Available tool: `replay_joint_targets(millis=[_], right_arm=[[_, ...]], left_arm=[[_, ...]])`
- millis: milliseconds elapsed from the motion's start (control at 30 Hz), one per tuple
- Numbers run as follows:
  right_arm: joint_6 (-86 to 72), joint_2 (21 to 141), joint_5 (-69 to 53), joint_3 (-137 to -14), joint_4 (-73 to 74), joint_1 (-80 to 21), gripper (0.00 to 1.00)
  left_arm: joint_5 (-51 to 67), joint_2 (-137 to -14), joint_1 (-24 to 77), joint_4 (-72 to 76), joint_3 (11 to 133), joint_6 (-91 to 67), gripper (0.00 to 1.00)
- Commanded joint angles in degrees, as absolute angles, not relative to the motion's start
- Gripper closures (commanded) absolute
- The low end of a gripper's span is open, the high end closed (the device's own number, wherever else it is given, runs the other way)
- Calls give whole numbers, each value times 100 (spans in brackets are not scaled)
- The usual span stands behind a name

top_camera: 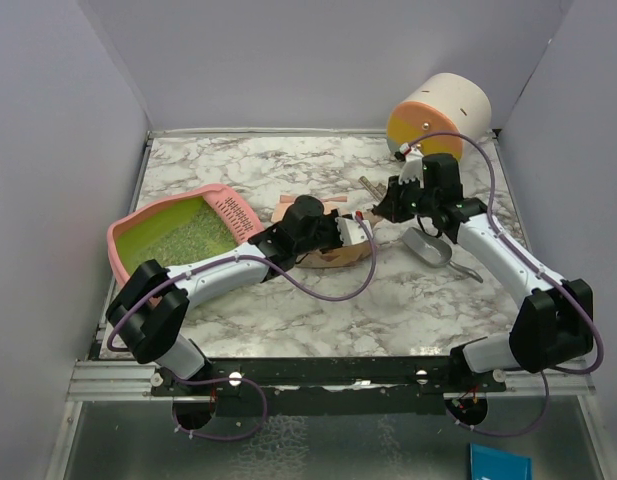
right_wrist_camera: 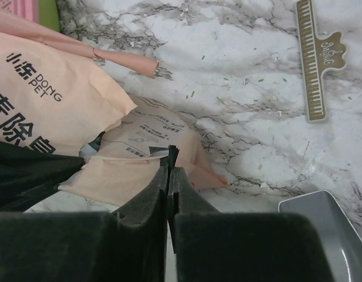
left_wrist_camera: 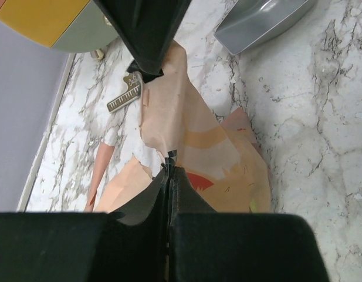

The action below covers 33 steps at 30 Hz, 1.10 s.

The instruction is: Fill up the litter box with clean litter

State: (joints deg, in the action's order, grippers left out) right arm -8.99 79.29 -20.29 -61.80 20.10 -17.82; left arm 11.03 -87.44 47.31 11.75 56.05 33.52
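Left gripper (left_wrist_camera: 169, 171): jaws together, clamped on the pouch (left_wrist_camera: 192, 141) edge, mid-table.
Right gripper (right_wrist_camera: 171, 157): jaws together, apparently pinching the pouch's far corner.
Scoop (top_camera: 428, 248): lying on the table beside the right arm, untouched.
Litter box (top_camera: 235, 212): left of the pouch, near it; a thin speckled layer of clean litter (top_camera: 193, 238) seems to lie inside.
Progress: judged partial; pouch not over the box, pouring remains.

The left arm (top_camera: 218, 272) stretches low toward the middle. The left pincer (top_camera: 356, 233) is pressed shut, its fingertips (left_wrist_camera: 179, 179) meeting. Just to its right, the right arm (top_camera: 493, 250) bends inward. The right pincer (top_camera: 390, 205) tilts down, its fingers (right_wrist_camera: 183, 188) closed together.
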Motion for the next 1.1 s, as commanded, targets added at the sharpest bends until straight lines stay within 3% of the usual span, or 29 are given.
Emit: replay_joint_targets(millis=[0,233,267,333,433,700,1067], right_arm=[[-605,8238,-1872,-6147,2508,-1784,99],[-383,8139,-1224,-6123,2946,-1784,96],[-356,8123,-1166,-6172,3027,-1784,90],[-193,7963,-1165,-6220,3071,-1784,65],[102,7391,-1318,-6025,2780,-1784,55],[1085,5640,-2511,-4458,1029,-1788,50],[1696,6303,-3174,-4312,279,-1784,51]], left_arm=[[956,-8235,4713,2382,5774,3483,100],[1111,-8240,4708,2320,5830,3569,100],[1145,-8262,4710,2263,5867,3581,100],[1181,-8325,4712,2158,5951,3565,100],[1252,-8405,4706,1875,6129,3598,100],[1345,-8616,4687,1204,6611,3438,100],[1784,-8720,4623,1169,6689,3177,100]])
